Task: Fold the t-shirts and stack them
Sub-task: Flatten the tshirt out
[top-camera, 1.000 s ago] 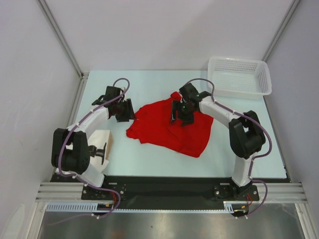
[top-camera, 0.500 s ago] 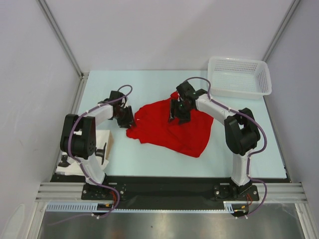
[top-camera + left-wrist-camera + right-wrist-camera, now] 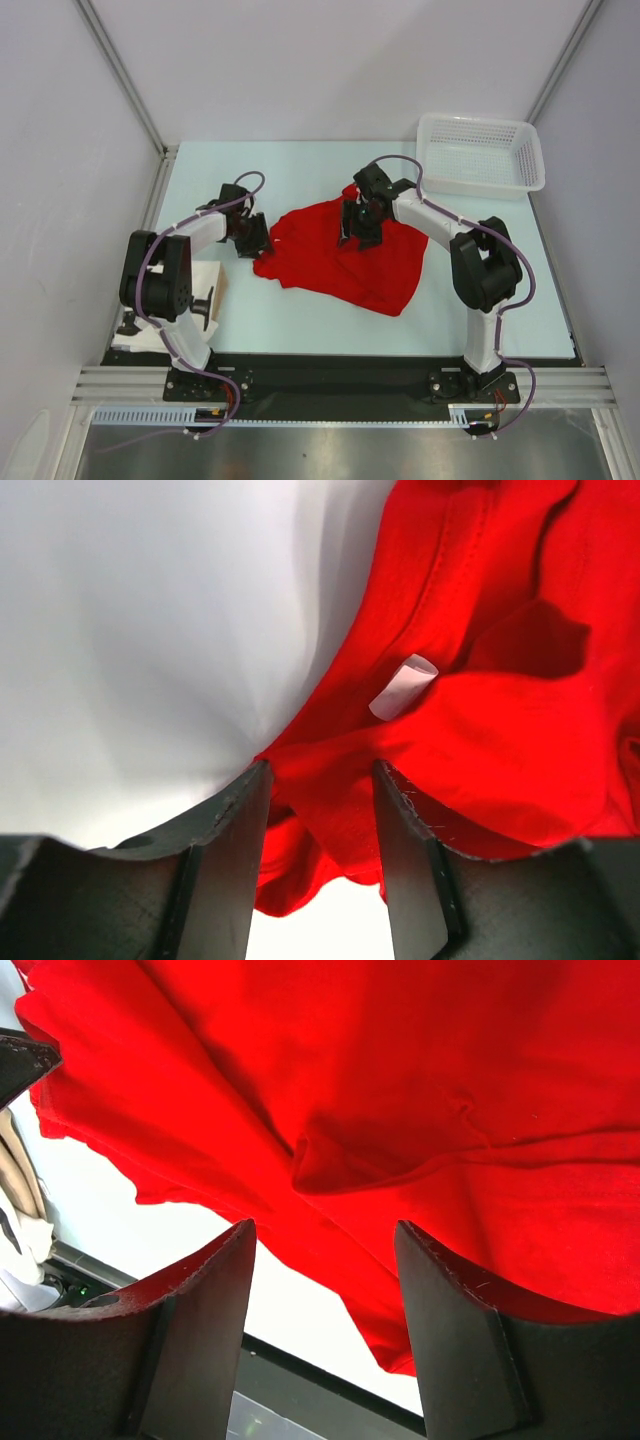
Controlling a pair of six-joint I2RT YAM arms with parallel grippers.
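One bright red t-shirt (image 3: 345,262) lies crumpled in the middle of the table, with folds and a small white label (image 3: 402,686) showing in the left wrist view. My left gripper (image 3: 252,236) is low at the shirt's left edge. Its jaws (image 3: 320,770) stand apart, and a loose bunch of red cloth lies between the fingers (image 3: 236,825) without being pinched. My right gripper (image 3: 357,226) hovers over the upper middle of the shirt. It (image 3: 325,1228) is open, with a creased fold of cloth (image 3: 330,1165) just beyond the fingertips.
A white mesh basket (image 3: 480,152) stands at the back right corner. A beige and white cloth bundle (image 3: 207,284) sits by the left arm's base. A dark rail (image 3: 340,372) runs along the table's near edge.
The left arm swung in and lowered its gripper onto the shirt's left edge. The right gripper shifted slightly back and left over the shirt. The shirt has barely moved.
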